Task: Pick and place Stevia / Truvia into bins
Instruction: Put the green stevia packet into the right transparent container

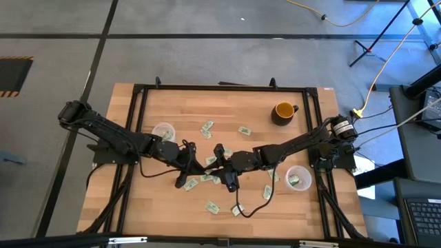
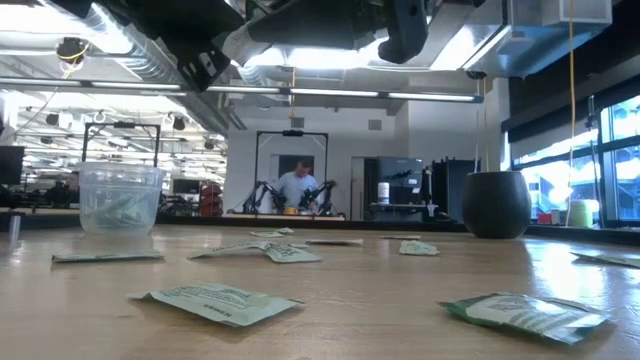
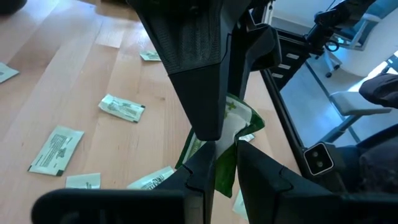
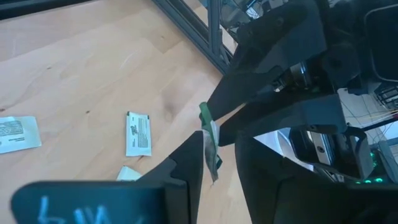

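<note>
Several pale green-and-white Stevia packets [image 1: 207,128] lie flat on the wooden table [image 1: 151,200]. Both grippers meet above the table's middle. My left gripper [image 3: 227,148] is shut on one packet [image 3: 241,123]. My right gripper [image 4: 219,144] is open, its fingers on either side of that same packet [image 4: 210,144], which shows edge-on close to one finger. One clear cup [image 1: 163,131] stands left of centre. The other cup [image 1: 298,178] stands at the right and has packets in it. My left gripper holds the packet between its two fingers at its lower, creased part [image 3: 225,169]. The packet is clear of the table, and its free end [image 3: 245,118] stands out past the fingertips toward the right gripper. My right gripper: the packet lies along one finger [image 4: 194,158]; I cannot tell whether they touch.
A black mug, yellow-orange inside [image 1: 282,111], stands at the back, right of centre. Loose packets lie under and around the grippers [image 1: 212,206], and near the table's near edge in the low view [image 2: 215,300]. A black frame [image 1: 220,87] rims the table. A person [image 2: 297,185] stands far off in the room.
</note>
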### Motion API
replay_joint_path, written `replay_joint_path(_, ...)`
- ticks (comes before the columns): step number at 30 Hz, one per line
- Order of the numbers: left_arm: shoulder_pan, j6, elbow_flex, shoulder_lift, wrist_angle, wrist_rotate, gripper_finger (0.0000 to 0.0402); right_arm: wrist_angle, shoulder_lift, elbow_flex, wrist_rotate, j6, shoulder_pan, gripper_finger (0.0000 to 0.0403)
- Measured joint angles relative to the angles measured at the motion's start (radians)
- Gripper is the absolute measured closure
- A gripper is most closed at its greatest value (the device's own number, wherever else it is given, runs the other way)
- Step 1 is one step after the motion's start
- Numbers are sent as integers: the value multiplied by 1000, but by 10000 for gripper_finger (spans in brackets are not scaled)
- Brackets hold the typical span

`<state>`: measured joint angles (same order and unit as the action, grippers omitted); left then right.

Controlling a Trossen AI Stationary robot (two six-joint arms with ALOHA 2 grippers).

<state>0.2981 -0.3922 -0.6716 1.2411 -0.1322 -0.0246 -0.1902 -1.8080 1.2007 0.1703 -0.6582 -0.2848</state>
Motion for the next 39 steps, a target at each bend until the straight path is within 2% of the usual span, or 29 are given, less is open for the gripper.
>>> replay_joint_path(10,0,13,1,0,1,0,343,4,0,0,-3,-3,0,393)
replay_joint_path(15,0,54,1,0,1,-2,343,3,0,0,-3,-5,0,388)
replay_joint_path(19,2,91,1,0,6,-53,339,9,1,-1,2,-5,1,392)
replay_joint_path(26,0,169,2,-6,4,-75,314,51,7,-1,91,-2,-16,399)
replay_joint_path(31,0,204,2,-34,18,-78,297,68,8,-1,96,3,-40,397)
replay_joint_path(33,0,243,1,-46,43,-100,294,99,20,-1,97,29,-51,397)
replay_joint_path(35,0,261,1,-55,88,-164,293,146,51,-1,116,94,-63,396)
replay_joint_path(39,0,249,1,-55,157,-328,294,334,145,0,167,370,-81,396)
